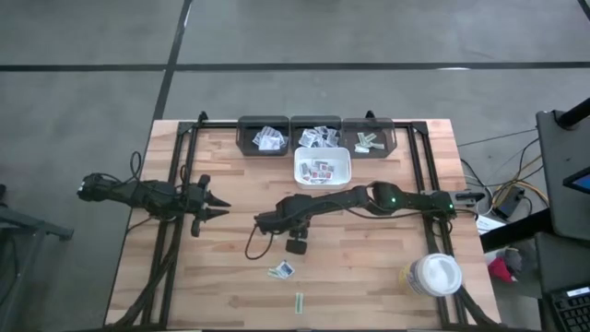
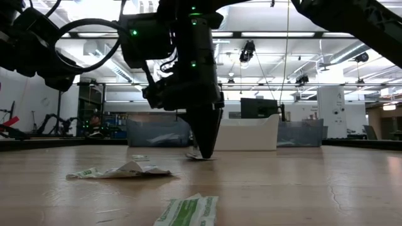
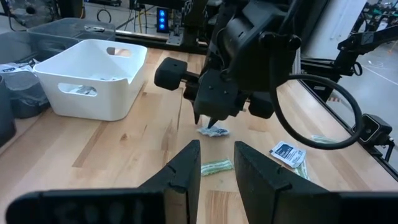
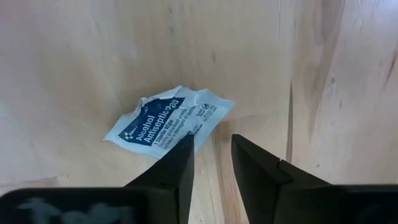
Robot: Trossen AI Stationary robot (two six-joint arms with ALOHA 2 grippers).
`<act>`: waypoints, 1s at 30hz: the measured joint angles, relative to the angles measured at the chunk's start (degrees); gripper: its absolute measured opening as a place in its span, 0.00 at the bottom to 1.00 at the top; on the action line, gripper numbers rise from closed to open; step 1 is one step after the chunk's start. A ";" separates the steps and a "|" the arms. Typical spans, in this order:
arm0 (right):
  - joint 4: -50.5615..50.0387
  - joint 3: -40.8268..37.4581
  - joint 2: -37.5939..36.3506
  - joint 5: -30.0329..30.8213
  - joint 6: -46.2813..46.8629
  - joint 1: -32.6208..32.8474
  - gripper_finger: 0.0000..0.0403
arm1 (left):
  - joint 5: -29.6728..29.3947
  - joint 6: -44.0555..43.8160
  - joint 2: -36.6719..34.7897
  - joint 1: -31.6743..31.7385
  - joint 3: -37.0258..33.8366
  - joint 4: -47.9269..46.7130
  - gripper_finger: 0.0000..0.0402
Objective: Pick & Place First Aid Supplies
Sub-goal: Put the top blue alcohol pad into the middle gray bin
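Wooden table bears loose packets; right gripper, slightly parted, seemingly holds nothing above an alcohol wipe.

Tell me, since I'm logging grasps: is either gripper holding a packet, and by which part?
Neither. The right gripper stands open over the alcohol wipe packet's edge; the left gripper waits open, empty.

table: matt planked wood | packet: glossy crinkled paper | tray: smooth plastic

Three dark bins sit in a row. One white tray. One jar. Two arms.
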 joint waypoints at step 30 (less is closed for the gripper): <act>0.41 -1.26 -0.30 -9.02 -1.31 -1.77 0.32 | 0.00 0.10 0.00 0.02 0.00 0.00 0.23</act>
